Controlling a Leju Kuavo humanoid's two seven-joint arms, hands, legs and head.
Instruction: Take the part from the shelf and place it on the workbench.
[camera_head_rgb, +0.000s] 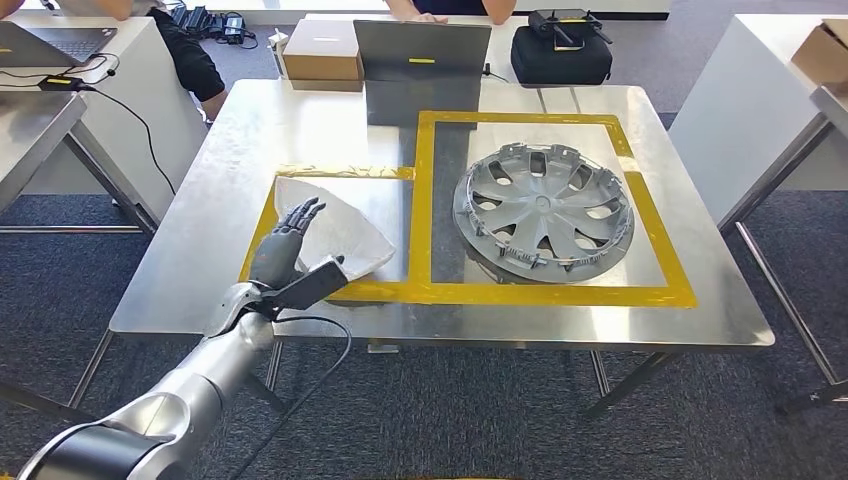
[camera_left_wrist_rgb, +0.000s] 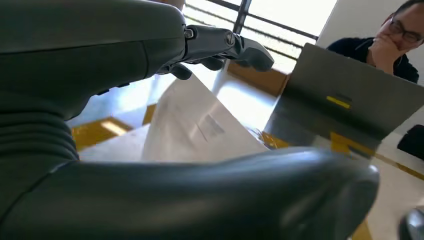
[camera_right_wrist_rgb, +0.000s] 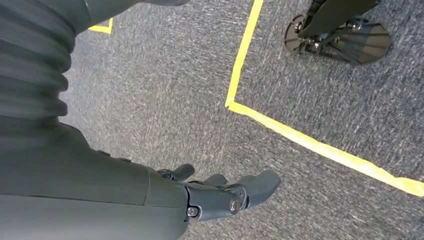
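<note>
Nearby, hubcap (camera_head_rgb: 543, 210) beside laptop (camera_head_rgb: 425, 70)

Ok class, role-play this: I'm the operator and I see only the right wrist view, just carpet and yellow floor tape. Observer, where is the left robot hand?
Observer: The left robot hand is over the workbench, fingers spread beside a white part.
Operator: What else is on the bench?
Observer: A grey wheel cover lies flat inside the larger yellow-taped square.
Operator: Anyone nearby?
Observer: A person sits behind a laptop at the far edge.
</note>
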